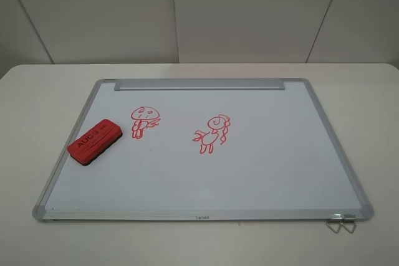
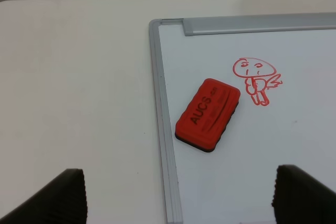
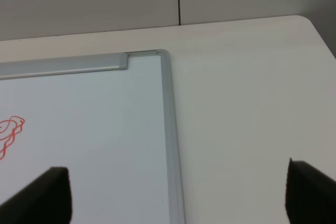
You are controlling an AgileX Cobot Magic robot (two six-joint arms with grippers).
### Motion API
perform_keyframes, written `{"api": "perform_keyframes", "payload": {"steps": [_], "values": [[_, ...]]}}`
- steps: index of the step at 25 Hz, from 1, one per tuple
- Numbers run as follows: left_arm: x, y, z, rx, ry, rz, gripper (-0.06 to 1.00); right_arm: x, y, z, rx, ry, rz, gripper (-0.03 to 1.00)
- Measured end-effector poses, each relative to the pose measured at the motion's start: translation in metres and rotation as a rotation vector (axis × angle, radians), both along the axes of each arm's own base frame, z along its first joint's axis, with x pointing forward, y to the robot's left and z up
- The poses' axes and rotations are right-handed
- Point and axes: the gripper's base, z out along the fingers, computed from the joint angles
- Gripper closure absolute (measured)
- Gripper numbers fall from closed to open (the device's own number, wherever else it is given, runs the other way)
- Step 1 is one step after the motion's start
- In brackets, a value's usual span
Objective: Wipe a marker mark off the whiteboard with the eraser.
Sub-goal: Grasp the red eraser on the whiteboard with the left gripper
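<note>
The whiteboard [image 1: 199,215] lies flat on the white table. On its left part rests the red eraser [image 1: 95,141] [image 2: 208,114], lettering up, close to the left frame [image 2: 160,108]. Just right of it is the marker mark [image 1: 144,121] [image 2: 256,80], a small red figure with a wide cap head. Neither arm shows in the exterior high view. In the left wrist view my left gripper [image 2: 181,195] hangs open above the board's left edge, short of the eraser, with nothing between its fingers. My right gripper [image 3: 181,190] is open and empty over the board's right frame [image 3: 169,119].
A second red doodle [image 1: 212,132] [image 3: 10,135] with a curly head sits near the board's middle. A metal tray strip [image 1: 199,84] runs along the far edge. A wire clip [image 1: 341,222] lies at the board's near right corner. Bare table surrounds the board; a wall stands behind.
</note>
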Motion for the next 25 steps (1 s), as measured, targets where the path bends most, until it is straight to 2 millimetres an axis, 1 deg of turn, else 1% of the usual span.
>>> {"api": "perform_keyframes", "payload": {"steps": [25], "values": [[0.0, 0.0, 0.0, 0.0, 0.0, 0.0, 0.23, 0.0, 0.0, 0.0, 0.0, 0.0, 0.0, 0.24]]}}
